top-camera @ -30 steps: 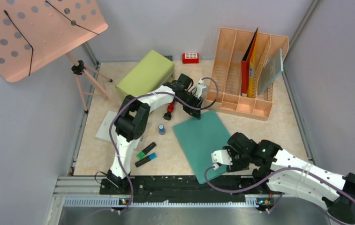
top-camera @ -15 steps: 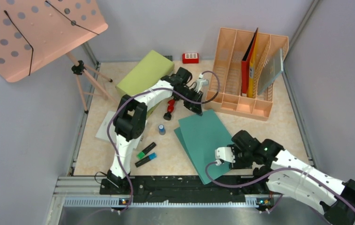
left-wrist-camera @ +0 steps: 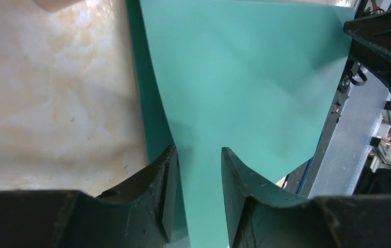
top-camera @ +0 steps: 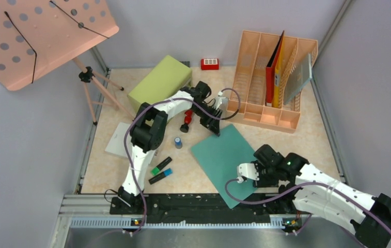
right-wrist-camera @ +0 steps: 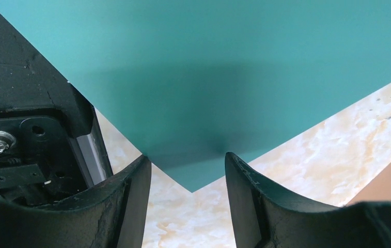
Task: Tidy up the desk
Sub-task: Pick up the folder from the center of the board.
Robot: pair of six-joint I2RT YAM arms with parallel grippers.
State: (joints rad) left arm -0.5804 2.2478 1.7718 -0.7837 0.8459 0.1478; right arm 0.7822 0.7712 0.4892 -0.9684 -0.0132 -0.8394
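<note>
A teal folder (top-camera: 223, 155) lies on the beige marble desk (top-camera: 312, 134). My left gripper (top-camera: 215, 125) hangs over the folder's far corner. In the left wrist view its jaws (left-wrist-camera: 198, 151) stand open, and the folder's cover (left-wrist-camera: 245, 77) shows in the gap between them, with a darker lower layer at its left edge. My right gripper (top-camera: 242, 173) is at the folder's near right side. In the right wrist view it (right-wrist-camera: 188, 157) is open and a folder corner (right-wrist-camera: 192, 183) points in between the fingertips, with bare desk under them.
A peach file organizer (top-camera: 273, 77) with upright folders stands at the back right. A green box (top-camera: 159, 80) and a red item (top-camera: 209, 63) sit at the back. A red tool (top-camera: 185, 121), small bottle (top-camera: 177, 142), highlighters (top-camera: 160, 170) and white paper (top-camera: 118, 139) lie left of the folder.
Half a second ago the folder's cover was raised and shifted off its lower layer under the left gripper; now it is still raised. The left jaws opened slightly. The right gripper barely moved.
</note>
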